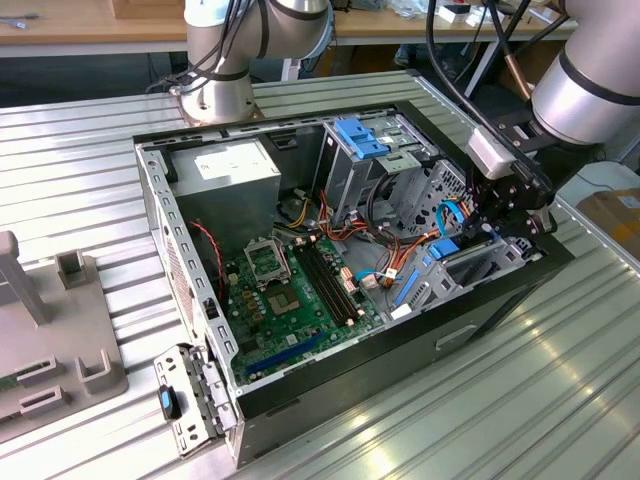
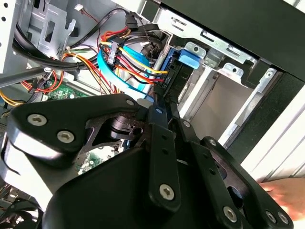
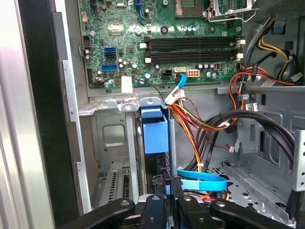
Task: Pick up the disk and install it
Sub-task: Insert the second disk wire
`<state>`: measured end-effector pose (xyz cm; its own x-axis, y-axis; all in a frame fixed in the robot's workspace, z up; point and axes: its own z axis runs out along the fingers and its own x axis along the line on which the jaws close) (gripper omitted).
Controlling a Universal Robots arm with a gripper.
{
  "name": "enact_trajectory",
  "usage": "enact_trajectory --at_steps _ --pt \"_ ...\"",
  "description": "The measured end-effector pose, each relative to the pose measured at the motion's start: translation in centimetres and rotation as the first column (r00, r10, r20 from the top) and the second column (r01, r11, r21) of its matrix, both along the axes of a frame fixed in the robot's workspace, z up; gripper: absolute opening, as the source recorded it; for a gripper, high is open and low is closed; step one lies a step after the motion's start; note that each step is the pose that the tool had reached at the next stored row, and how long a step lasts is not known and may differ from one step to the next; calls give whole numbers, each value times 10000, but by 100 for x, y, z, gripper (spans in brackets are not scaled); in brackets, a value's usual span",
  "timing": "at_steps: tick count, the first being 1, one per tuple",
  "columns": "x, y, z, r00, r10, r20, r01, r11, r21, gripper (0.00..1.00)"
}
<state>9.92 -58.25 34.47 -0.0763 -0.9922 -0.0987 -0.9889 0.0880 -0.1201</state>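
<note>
The disk [image 1: 468, 262] stands on edge in the drive bay at the open computer case's end on the exterior view's right, dark with bright blue rails. My gripper [image 1: 488, 238] reaches down into that bay from the black wrist above. In the first wrist view the two black fingertips [image 3: 159, 185] pinch the thin dark edge of the disk [image 3: 155, 131], whose blue rail end rises just beyond them. In the second wrist view my gripper [image 2: 158, 102] closes on the same edge of the disk [image 2: 177, 82], with the blue tab by the bay's metal frame.
Bundles of orange, red, black and blue cables [image 3: 205, 124] crowd the bay beside the disk. The green motherboard [image 1: 290, 290] covers the case floor. A grey box with a white label [image 1: 235, 165] and a tall metal cage [image 1: 365, 140] stand at the far side. A grey fixture [image 1: 50, 340] lies on the table.
</note>
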Motion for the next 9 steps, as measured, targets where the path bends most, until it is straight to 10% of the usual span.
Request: enact_trajectory --at_steps 9 --pt "0 0 -46 10000 0 16 0 10000 -2 16"
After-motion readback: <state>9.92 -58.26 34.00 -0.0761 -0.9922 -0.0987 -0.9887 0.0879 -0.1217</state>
